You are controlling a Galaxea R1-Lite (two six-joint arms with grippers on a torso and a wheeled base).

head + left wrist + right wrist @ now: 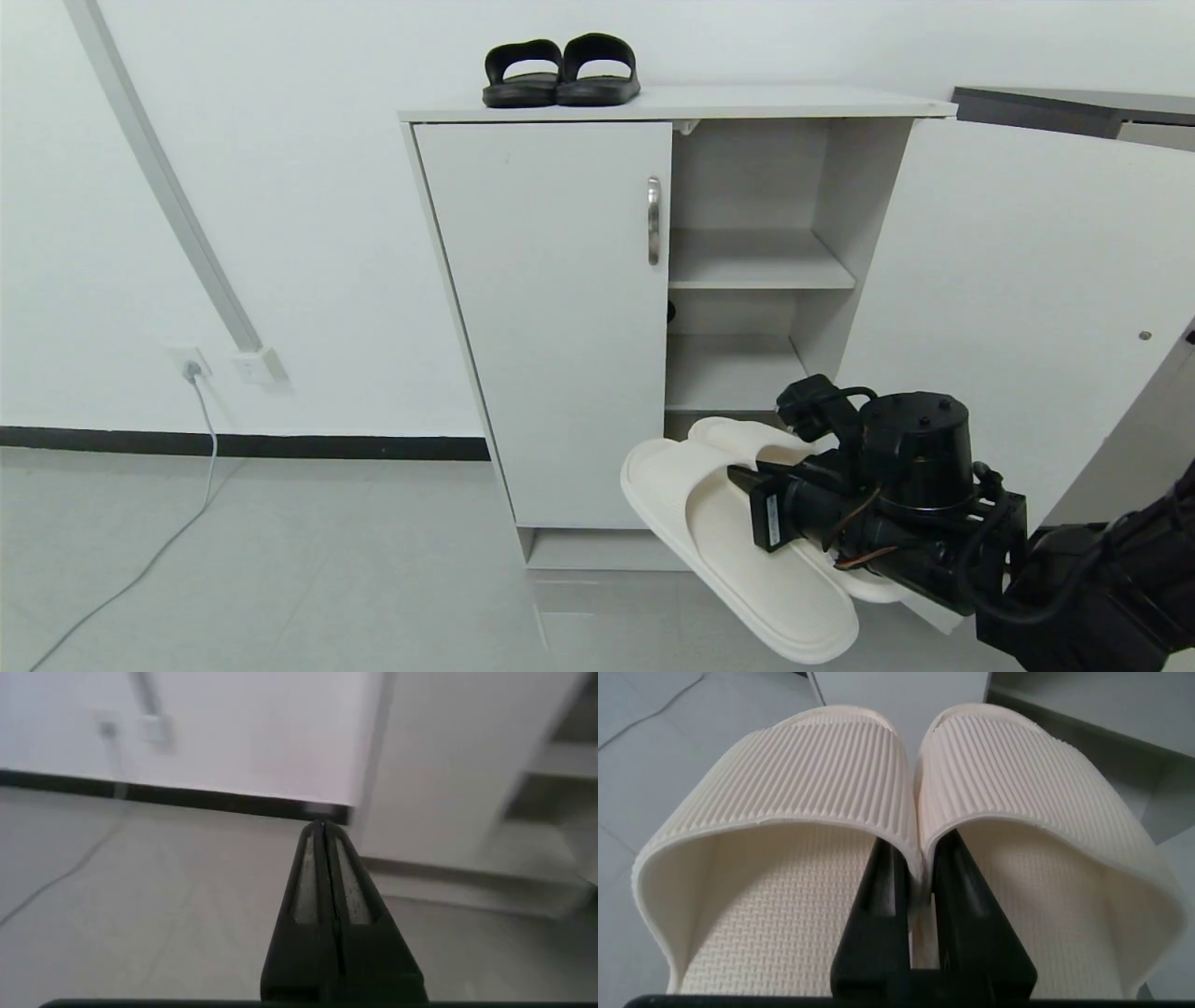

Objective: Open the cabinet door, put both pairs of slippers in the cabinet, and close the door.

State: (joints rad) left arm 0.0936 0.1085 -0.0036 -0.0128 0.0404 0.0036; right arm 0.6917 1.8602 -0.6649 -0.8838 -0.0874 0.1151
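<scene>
Cream slippers (738, 551), the pair in hand, hang low in front of the cabinet (681, 103), just before the foot of its open right half. The right gripper (920, 882) is clamped on them, its two fingers pinching the adjoining inner walls of the straps so that both shoes ride as one bundle. Their long axis runs away from the wrist. The toes lead toward the cabinet and the heels trail under the gripper, nearer the robot. In the head view that axis is slanted, with the toes aimed at the bottom corner of the closed left door (551, 317) rather than squarely into the opening. The free shelves (738, 373) lie up and a little to the robot's right of the toes, so I judge the coming move needs a lift and a turn of the toes toward the gap. The open right door (1018, 299) stands just beside the arm. Black slippers (560, 73) wait on the cabinet top, well above. The left gripper (322, 887) has its fingers pressed together on nothing, off near the floor (140, 905).
</scene>
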